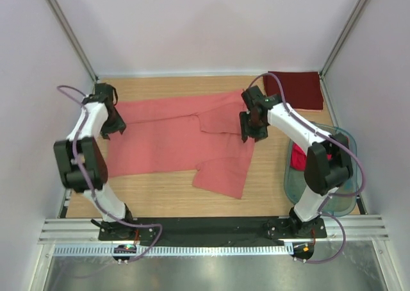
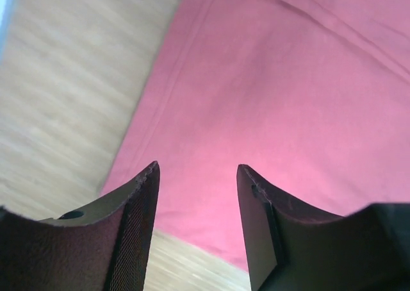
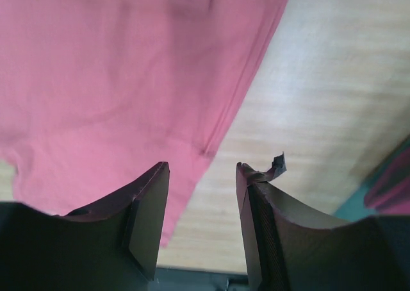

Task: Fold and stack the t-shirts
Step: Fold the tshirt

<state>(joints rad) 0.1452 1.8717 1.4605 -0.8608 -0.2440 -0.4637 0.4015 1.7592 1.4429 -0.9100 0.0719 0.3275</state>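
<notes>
My left gripper (image 2: 197,170) stands spread over the left edge of the salmon-pink shirt (image 2: 269,92), which lies on the table (image 1: 160,195). My right gripper (image 3: 202,168), likewise spread, hovers over its right edge. Beyond that edge lies the folded maroon shirt (image 1: 295,90).

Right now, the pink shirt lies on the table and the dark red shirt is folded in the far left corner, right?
Not quite. The dark red shirt is folded in the far right corner, not the left; the top view shows it. The pink shirt does lie on the table.
</notes>
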